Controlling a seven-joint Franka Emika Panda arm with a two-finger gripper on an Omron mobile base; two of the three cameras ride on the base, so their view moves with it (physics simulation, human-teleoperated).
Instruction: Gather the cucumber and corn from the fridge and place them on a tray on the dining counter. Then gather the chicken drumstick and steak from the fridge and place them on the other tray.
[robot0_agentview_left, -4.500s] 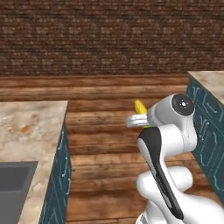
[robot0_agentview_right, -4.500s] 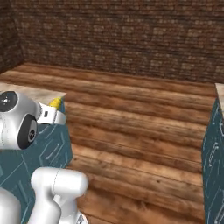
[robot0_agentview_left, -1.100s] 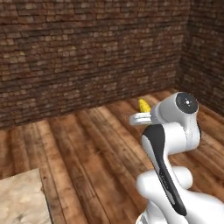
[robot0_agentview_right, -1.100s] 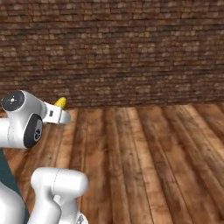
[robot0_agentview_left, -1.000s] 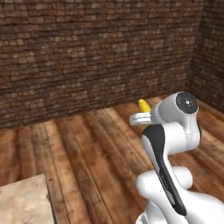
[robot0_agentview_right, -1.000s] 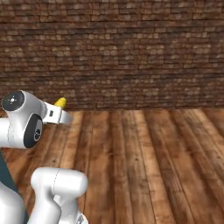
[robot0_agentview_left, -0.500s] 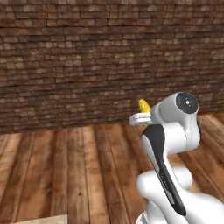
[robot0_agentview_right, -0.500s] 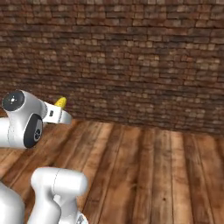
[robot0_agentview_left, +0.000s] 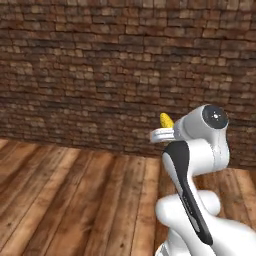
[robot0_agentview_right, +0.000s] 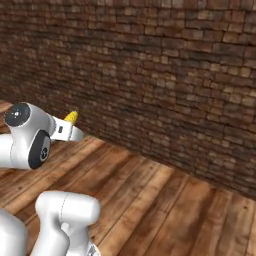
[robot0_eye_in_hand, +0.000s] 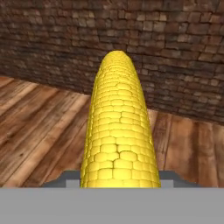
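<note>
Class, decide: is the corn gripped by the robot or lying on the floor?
Gripped: the corn juts out from the gripper, well above the wooden floor.

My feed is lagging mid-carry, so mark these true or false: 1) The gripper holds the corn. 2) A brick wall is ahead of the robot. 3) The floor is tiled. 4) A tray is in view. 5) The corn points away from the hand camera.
1) True: the gripper is shut on the corn.
2) True: a brown brick wall fills the background.
3) False: the floor is wooden planks.
4) False: these views show wall, floor, arm and corn, with no tray among them.
5) True: in the hand view the cob runs lengthwise away toward the wall.
</note>
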